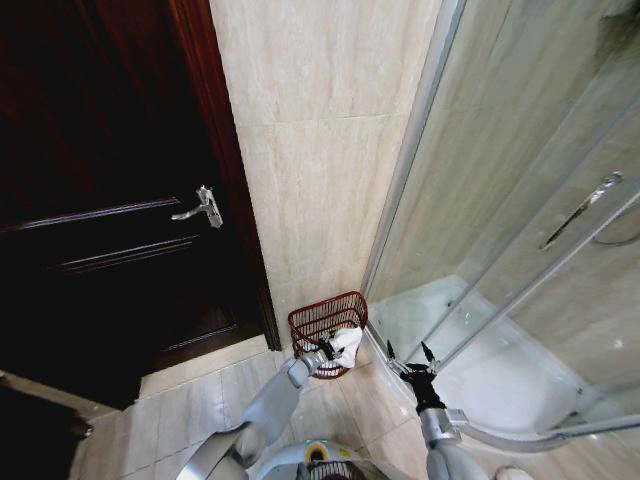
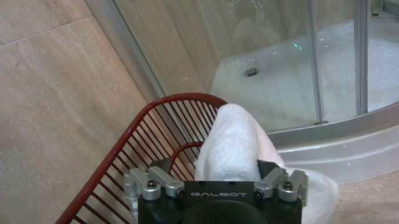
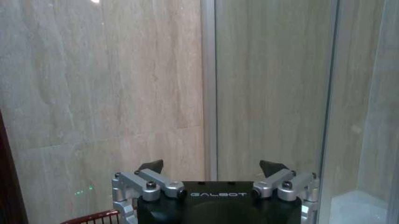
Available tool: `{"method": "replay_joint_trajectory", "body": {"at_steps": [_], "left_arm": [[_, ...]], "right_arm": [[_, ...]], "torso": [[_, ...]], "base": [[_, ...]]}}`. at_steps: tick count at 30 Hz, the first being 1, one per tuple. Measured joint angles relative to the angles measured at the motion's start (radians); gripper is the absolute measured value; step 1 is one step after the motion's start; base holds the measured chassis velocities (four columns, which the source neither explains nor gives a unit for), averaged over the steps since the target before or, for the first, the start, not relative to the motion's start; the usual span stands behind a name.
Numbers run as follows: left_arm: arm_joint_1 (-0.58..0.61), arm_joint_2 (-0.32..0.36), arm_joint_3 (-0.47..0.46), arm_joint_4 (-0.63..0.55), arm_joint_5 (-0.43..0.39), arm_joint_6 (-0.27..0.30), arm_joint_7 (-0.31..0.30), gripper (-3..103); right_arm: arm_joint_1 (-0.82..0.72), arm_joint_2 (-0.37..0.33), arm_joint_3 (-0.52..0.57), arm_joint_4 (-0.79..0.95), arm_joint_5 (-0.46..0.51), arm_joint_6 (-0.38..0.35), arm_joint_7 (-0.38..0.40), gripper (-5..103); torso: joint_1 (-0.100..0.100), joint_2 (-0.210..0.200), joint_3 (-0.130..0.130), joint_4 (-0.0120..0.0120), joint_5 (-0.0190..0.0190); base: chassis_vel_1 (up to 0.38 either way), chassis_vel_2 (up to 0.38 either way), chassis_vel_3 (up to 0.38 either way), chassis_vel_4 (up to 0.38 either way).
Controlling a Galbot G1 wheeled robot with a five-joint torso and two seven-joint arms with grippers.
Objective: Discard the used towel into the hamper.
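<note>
1. In a tiled bathroom corner, the hamper (image 1: 328, 324), a dark red open-weave wire basket with a flared rim, stands on the floor (image 1: 190, 400) against the beige tiled wall (image 1: 320, 150), between a dark wooden door (image 1: 100, 200) on the left and a glass shower enclosure (image 1: 520, 220) on the right.
2. The left end effector (image 1: 327, 352) reaches to the near rim of the hamper, its fingers pinching a white towel (image 1: 347, 345).
3. Seen from the left wrist, the towel (image 2: 234, 144) rises in a folded hump out of the left end effector (image 2: 215, 179), with the hamper's (image 2: 134, 149) red wires curving just beside and beyond it; part of the cloth hangs down on the shower side.
4. The right end effector (image 1: 410, 356) hovers to the right of the hamper, near the curved base of the shower tray (image 1: 480, 380), its fingers spread apart and holding nothing.
5. The right wrist view shows the right end effector (image 3: 212, 168) with black fingertips (image 3: 151, 166) wide apart, facing the wall and the shower's metal frame (image 3: 208, 84), with a sliver of the hamper's rim (image 3: 93, 217) low in the picture.
</note>
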Motion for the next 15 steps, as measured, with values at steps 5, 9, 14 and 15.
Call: {"method": "replay_joint_trajectory", "body": {"at_steps": [5, 9, 14, 15], "left_arm": [[0.002, 0.000, -0.001, 0.002, -0.001, -0.002, 0.006, 93], [0.004, 0.000, -0.001, 0.003, -0.001, -0.008, 0.018, 85], [0.010, 0.000, 0.001, 0.015, 0.003, -0.014, 0.022, 66], [0.011, 0.000, 0.001, 0.015, 0.003, -0.015, 0.022, 61]], "right_arm": [[0.001, 0.000, 0.000, -0.003, -0.001, -0.001, 0.000, 100], [0.000, 0.000, 0.000, -0.003, -0.001, -0.001, 0.000, 100], [-0.002, 0.000, 0.001, -0.002, -0.001, 0.000, 0.000, 100], [-0.002, 0.000, 0.002, -0.003, -0.001, 0.001, 0.001, 100]], "torso": [[0.000, 0.000, 0.000, 0.0000, 0.0000], [0.000, 0.000, 0.000, 0.0000, 0.0000], [0.000, 0.000, 0.000, 0.0000, 0.0000], [0.000, 0.000, 0.000, 0.0000, 0.0000]], "base": [[0.000, 0.000, 0.000, 0.000], [0.000, 0.000, 0.000, 0.000], [0.000, 0.000, 0.000, 0.000], [0.000, 0.000, 0.000, 0.000]]}}
